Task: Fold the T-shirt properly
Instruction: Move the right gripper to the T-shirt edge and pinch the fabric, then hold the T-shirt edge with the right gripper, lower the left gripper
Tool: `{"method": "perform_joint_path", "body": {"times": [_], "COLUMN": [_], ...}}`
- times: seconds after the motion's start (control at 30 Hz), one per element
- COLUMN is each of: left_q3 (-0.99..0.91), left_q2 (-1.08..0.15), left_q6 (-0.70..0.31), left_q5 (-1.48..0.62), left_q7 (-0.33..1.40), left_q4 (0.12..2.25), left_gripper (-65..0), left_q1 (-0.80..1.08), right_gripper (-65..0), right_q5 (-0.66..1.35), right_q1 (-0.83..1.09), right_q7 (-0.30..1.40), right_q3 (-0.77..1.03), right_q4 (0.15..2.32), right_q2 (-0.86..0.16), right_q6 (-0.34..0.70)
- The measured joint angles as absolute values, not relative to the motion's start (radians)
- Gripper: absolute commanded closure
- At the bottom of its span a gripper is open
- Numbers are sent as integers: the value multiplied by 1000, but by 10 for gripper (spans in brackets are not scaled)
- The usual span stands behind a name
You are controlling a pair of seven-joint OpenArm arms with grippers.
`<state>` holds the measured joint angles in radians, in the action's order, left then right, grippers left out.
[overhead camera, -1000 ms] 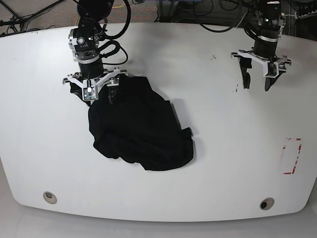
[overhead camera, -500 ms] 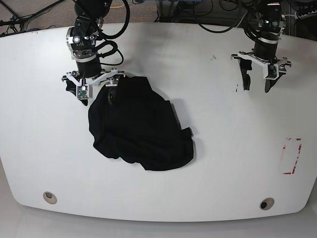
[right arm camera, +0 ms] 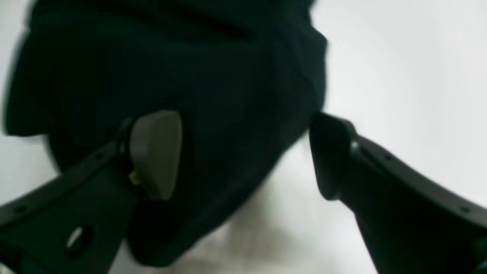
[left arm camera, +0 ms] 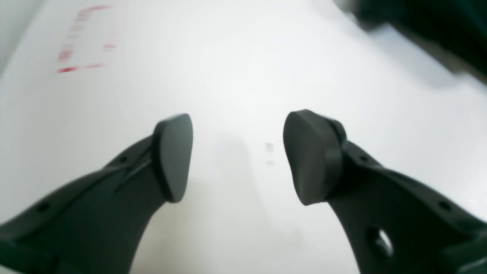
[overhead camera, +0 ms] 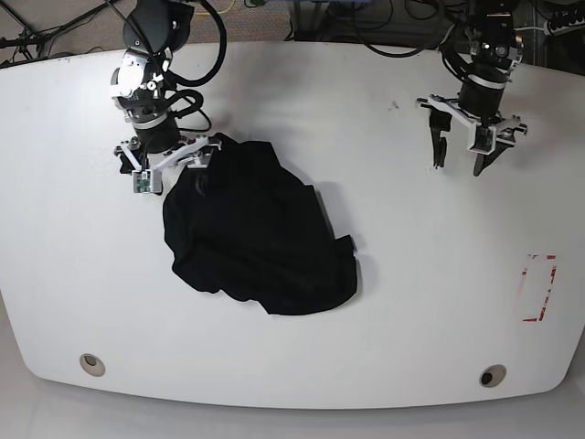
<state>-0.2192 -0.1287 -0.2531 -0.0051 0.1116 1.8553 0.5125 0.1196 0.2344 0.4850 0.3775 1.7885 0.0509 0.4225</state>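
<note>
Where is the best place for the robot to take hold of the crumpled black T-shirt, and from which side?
Probably at the T-shirt's upper corner, where cloth bunches under the open right gripper. Come from above and pinch the raised fold; elsewhere the cloth seems to lie flat on the table.

A broad white table [overhead camera: 393, 274] with rounded corners fills the view, and near its right edge sits a red rectangular outline marking [overhead camera: 539, 288], parts of it faint. Two small round holes, one [overhead camera: 90, 364] front left, the other [overhead camera: 492, 376] front right, and black cables [overhead camera: 384, 37] tangle behind the far edge.
</note>
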Motion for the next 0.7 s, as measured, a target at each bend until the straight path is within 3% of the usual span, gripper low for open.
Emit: {"method": "perform_joint_path", "body": {"times": [0.37,0.7], "left_q3": [-163,-158], "left_q2": [-121,-111], "left_q6": [-267,-260], "left_q5": [98,107], "left_q7": [129,131], "left_q4": [1851,1847], "left_gripper": [-390,-390], "left_q1": [486,476], "right_gripper": [-356,-410], "right_q5": [136,115], "right_q1": [167,168], "right_q7": [604,587], "right_q3": [395,398], "right_q4": [1725,1670], "right_q2": [-2,-45], "right_q6": [421,443]}}
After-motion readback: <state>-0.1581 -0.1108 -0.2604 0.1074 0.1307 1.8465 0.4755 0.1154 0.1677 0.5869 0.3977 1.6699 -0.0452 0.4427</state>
